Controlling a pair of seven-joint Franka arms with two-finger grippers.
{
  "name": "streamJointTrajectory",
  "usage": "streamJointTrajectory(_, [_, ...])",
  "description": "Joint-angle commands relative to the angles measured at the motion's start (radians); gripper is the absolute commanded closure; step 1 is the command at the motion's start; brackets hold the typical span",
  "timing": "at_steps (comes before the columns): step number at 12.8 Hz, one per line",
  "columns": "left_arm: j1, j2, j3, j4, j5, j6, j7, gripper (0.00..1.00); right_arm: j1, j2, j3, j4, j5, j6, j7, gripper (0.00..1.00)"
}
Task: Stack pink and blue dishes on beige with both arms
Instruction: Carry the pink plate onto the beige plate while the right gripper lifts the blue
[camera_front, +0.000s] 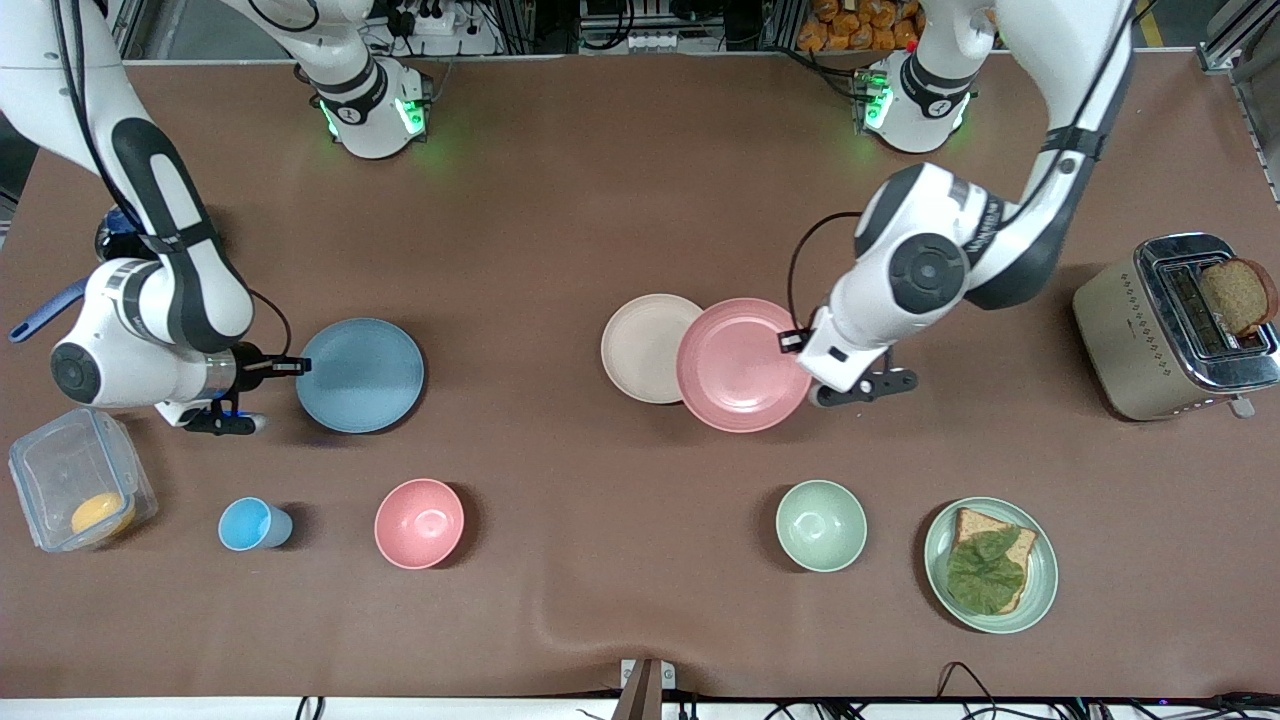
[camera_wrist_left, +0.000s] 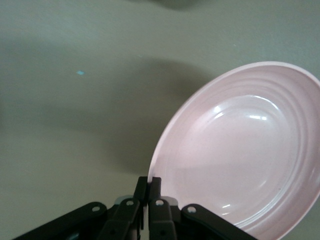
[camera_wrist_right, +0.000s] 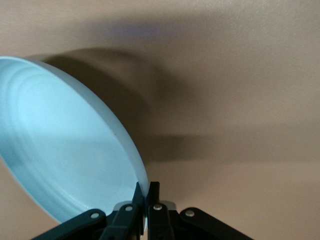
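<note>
My left gripper is shut on the rim of the pale pink plate. The plate is held off the table, and its edge overlaps the beige plate, which lies flat mid-table. In the left wrist view the pink plate tilts up from the left gripper, with its shadow on the cloth. My right gripper is shut on the rim of the light blue plate toward the right arm's end of the table. In the right wrist view the blue plate hangs tilted from the right gripper.
Nearer the front camera stand a clear box with something orange in it, a small blue cup, a pink bowl, a green bowl and a green plate holding bread and lettuce. A toaster stands at the left arm's end.
</note>
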Motion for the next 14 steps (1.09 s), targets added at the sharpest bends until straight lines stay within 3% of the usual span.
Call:
streamJointTrajectory(1, [-0.035,-0.016,0.002,-0.094,-0.024,0.116,-0.056,1.00,-0.010,-0.014,0.012,0.081,0.003,-0.117,-0.010,1.00])
streamJointTrajectory(4, [-0.069,-0.016,0.002,-0.154,-0.057,0.200,-0.069,1.00,0.002,-0.016,0.023,0.165,0.011,-0.237,-0.010,1.00])
streamJointTrajectory(7, [-0.097,-0.005,0.002,-0.200,-0.060,0.284,-0.075,1.00,0.045,-0.016,0.026,0.244,0.089,-0.347,-0.002,1.00])
streamJointTrajectory(11, [-0.121,0.038,0.002,-0.208,-0.067,0.376,-0.082,1.00,0.111,-0.011,0.026,0.249,0.207,-0.357,0.007,1.00])
streamJointTrajectory(14, [-0.146,0.101,0.002,-0.206,-0.067,0.478,-0.090,1.00,0.173,-0.008,0.021,0.250,0.227,-0.340,0.056,1.00])
